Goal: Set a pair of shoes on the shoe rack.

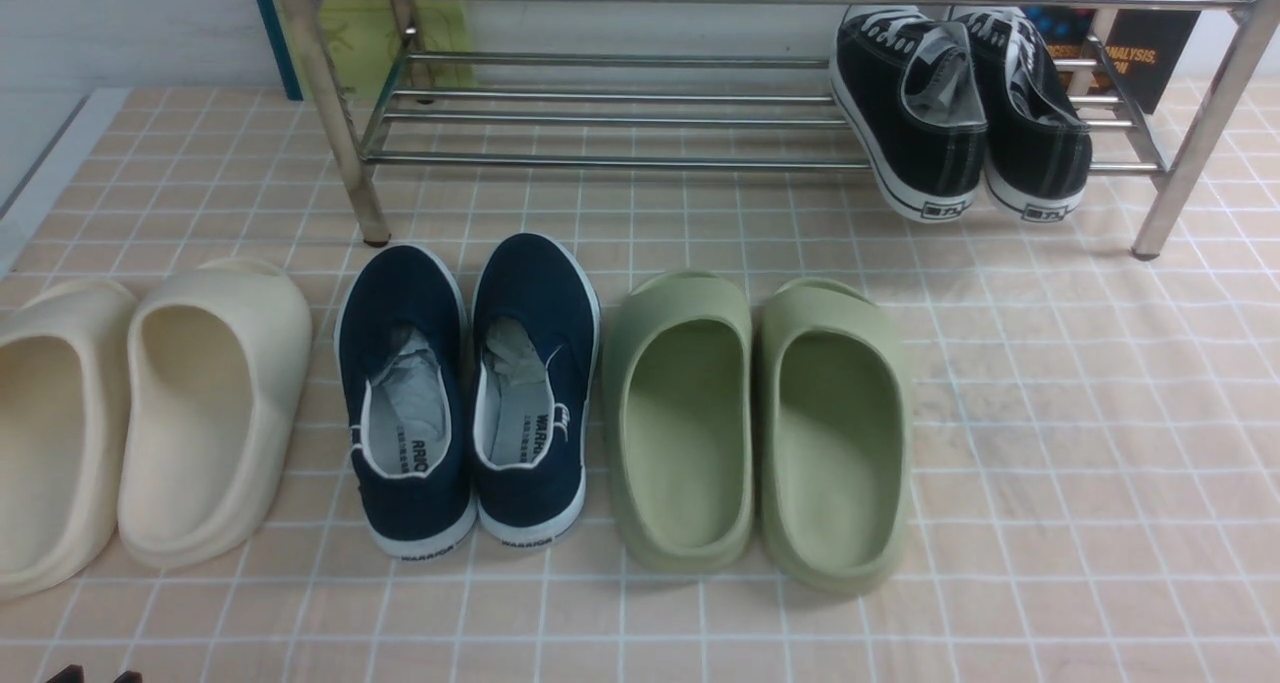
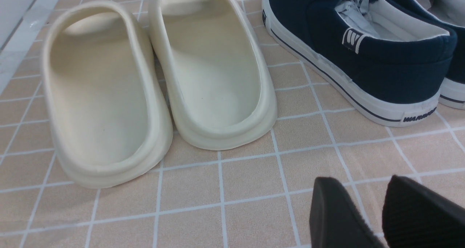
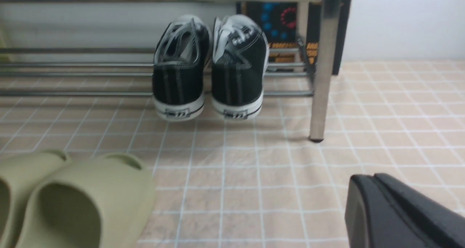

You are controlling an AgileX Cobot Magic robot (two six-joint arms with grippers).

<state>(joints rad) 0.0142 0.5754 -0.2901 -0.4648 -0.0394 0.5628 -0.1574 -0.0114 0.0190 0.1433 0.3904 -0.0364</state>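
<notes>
The two black canvas sneakers, one beside the other, lie side by side on the lower bars at the right end of the chrome shoe rack, heels toward me and overhanging the front bar. The right wrist view shows both sneakers and the rack's right front leg. My right gripper is shut and empty, well above the tiled cloth, well back from the rack. My left gripper is open and empty, over the cloth near the front edge, in front of the cream slippers and navy shoes.
On the floor in front of the rack stand cream foam slippers, navy slip-ons and green foam slippers in a row. Books lean against the wall behind the rack. Bare tiled cloth lies right of the green slippers.
</notes>
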